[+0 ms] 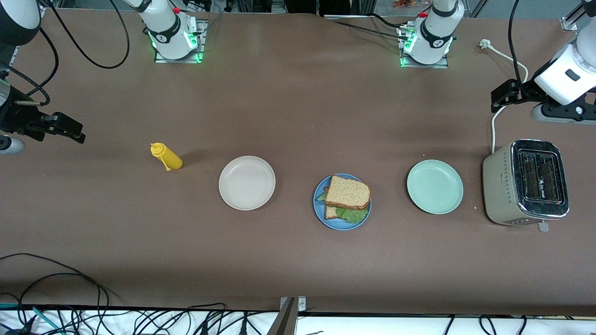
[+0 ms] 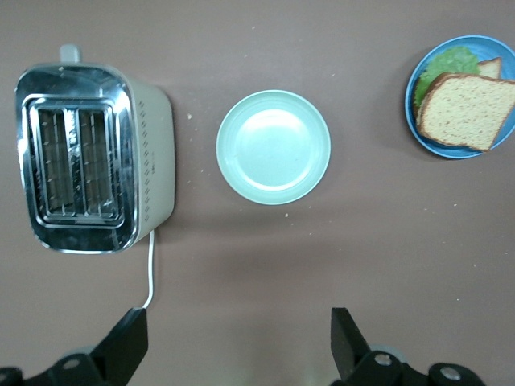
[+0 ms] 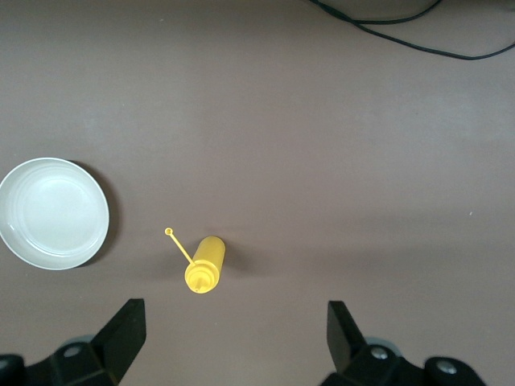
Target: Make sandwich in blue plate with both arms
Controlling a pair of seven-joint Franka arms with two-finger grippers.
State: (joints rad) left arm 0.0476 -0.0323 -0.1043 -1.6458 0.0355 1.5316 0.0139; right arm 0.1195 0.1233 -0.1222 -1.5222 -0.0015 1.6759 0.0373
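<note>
Looking down, you see the table (image 1: 298,116) carrying a toaster (image 1: 526,184) at the left arm's end, three plates mid-table. The sandwich (image 1: 347,195) sits on the blue plate (image 1: 321,211), between the mint plate (image 1: 435,186) and white plate (image 1: 247,182). The yellow bottle (image 1: 166,157) stands upright. The left gripper (image 2: 237,338) and right gripper (image 3: 233,334) both hang released, holding nothing, over bare table.
</note>
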